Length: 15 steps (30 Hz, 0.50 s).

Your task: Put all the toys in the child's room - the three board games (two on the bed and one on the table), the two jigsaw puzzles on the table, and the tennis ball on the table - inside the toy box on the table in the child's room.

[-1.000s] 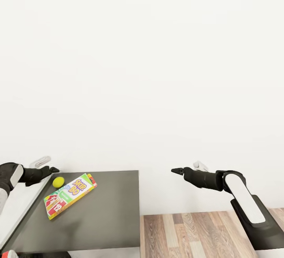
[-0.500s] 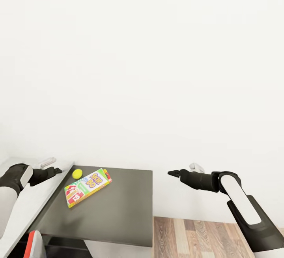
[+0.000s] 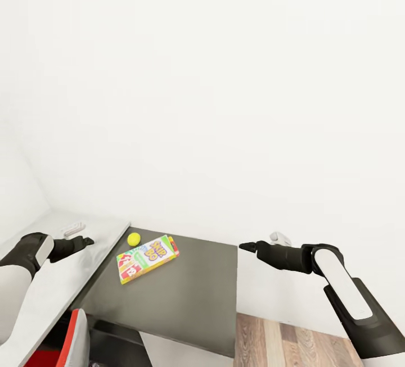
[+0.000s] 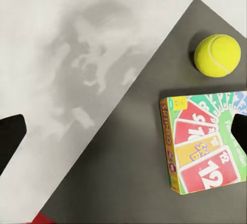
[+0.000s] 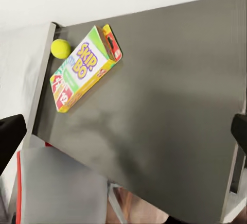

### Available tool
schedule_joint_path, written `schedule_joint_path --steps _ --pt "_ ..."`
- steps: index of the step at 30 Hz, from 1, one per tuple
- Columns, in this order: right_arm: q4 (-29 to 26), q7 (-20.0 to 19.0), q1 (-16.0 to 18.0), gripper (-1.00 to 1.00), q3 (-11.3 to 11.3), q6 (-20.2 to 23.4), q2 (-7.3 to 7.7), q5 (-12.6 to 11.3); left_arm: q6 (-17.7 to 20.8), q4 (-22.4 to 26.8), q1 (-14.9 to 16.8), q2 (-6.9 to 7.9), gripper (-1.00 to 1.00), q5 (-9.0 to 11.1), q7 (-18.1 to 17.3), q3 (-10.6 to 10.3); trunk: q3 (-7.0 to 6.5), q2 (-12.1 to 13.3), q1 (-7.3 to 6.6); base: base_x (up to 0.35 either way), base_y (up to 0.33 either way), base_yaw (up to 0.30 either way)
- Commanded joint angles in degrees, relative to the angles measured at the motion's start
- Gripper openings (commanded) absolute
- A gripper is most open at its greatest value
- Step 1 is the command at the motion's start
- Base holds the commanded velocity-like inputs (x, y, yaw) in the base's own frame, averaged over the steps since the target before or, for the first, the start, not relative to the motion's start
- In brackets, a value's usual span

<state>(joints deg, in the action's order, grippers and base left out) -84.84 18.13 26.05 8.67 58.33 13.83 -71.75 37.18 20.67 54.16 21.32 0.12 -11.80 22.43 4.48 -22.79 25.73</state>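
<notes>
One board game (image 3: 147, 258), a white-green box with purple lettering, lies flat on the dark grey part of the table (image 3: 185, 299). The tennis ball (image 3: 134, 239) rests just beyond the box, close to the wall. The left wrist view looks down on the ball (image 4: 217, 55) and the box (image 4: 206, 141); the right wrist view has the box (image 5: 85, 67) and the ball (image 5: 60, 48) farther off. My left gripper (image 3: 84, 240) hovers open over the pale grey top, left of the ball. My right gripper (image 3: 244, 247) is open in the air past the table's right edge. The toy box, jigsaw puzzles and bed are out of view.
A white wall stands right behind the table. The pale grey tabletop (image 3: 56, 282) runs along the left. A red and grey object (image 3: 73, 344) sits low at the front left. Wood-plank floor (image 3: 292, 344) lies right of the table.
The whole picture has shifted, so the camera moved: the table, box and ball now sit further right and higher. The red and grey object came further into view. Both arms kept their pose.
</notes>
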Motion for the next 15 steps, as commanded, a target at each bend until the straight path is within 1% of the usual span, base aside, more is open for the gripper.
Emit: schedule_joint_path --steps 1,3,6,13,15 --pt "-0.1 0.6 0.1 1.0 0.1 0.0 0.05 -0.6 0.0 0.0 0.1 -0.05 1.0 0.0 -0.1 0.3 0.17 -0.1 0.06 0.194 -0.135 0.258" --pt "-0.1 0.6 0.1 1.0 0.1 0.0 0.05 -0.6 -0.3 0.0 0.1 -0.09 1.0 0.0 -0.1 0.3 0.21 -0.1 0.06 0.193 -0.151 0.184" --pt "-0.1 0.6 0.1 1.0 0.1 0.0 0.05 -0.6 -0.6 0.0 0.1 -0.12 1.0 0.0 -0.3 0.3 0.24 -0.1 0.06 0.108 -0.089 0.078" --pt "-0.1 0.6 0.1 1.0 0.1 0.0 0.04 -0.6 -0.7 0.0 0.1 -0.54 1.0 0.0 -0.5 0.3 0.25 -0.1 0.06 0.016 -0.016 0.012" --pt "-0.1 0.6 0.1 1.0 0.1 0.0 0.01 -0.6 -0.6 0.0 0.1 -0.61 1.0 0.0 -0.6 0.3 0.25 -0.1 0.06 0.002 -0.086 0.001"
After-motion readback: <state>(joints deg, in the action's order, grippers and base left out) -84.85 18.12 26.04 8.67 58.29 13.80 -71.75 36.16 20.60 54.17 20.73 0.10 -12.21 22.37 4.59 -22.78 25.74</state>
